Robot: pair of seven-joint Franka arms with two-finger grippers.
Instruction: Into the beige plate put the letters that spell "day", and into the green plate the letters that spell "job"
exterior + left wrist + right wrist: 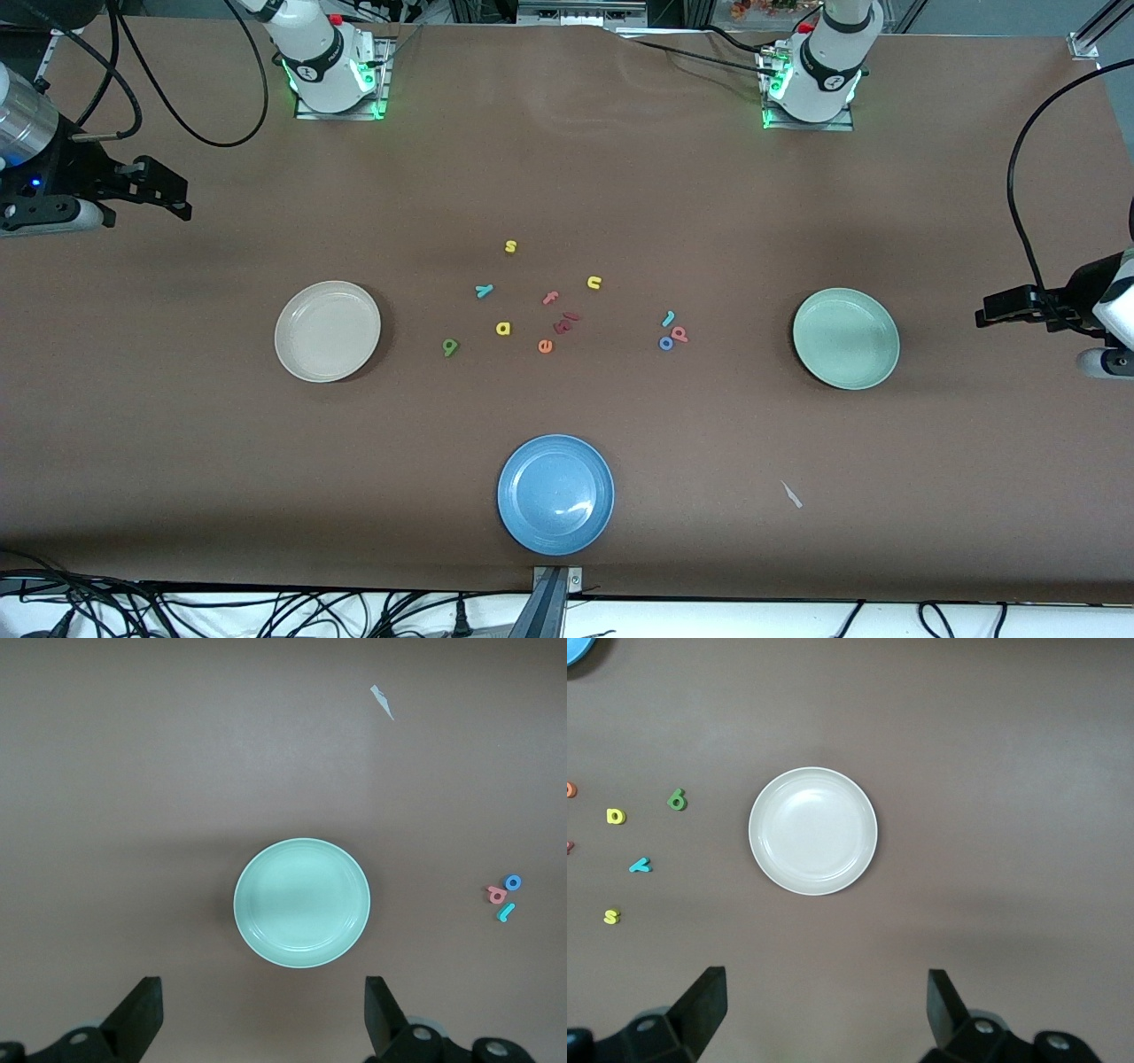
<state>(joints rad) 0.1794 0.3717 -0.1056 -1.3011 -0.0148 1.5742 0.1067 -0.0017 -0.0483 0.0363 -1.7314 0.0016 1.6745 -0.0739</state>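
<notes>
The beige plate [328, 331] [813, 831] lies toward the right arm's end, the green plate [846, 338] [301, 903] toward the left arm's end; both hold nothing. Between them lie the green piece [451, 346] [676, 799], yellow a [503, 329] [616, 816] and teal y [484, 290] [640, 865]. Closer to the green plate sit the j [669, 318] [506, 912], o [665, 342] [513, 881] and b [679, 333] [497, 895], bunched together. My right gripper [182, 199] [827, 1005] hangs open over the table's end past the beige plate. My left gripper [983, 316] [263, 1010] hangs open past the green plate.
A blue plate [555, 494] lies nearest the front camera. Other letters lie in the middle: a yellow s [510, 246], a yellow u [594, 283], a pink f [550, 298], an orange e [545, 346], and some red pieces [563, 321]. A white scrap [791, 494] lies on the cloth.
</notes>
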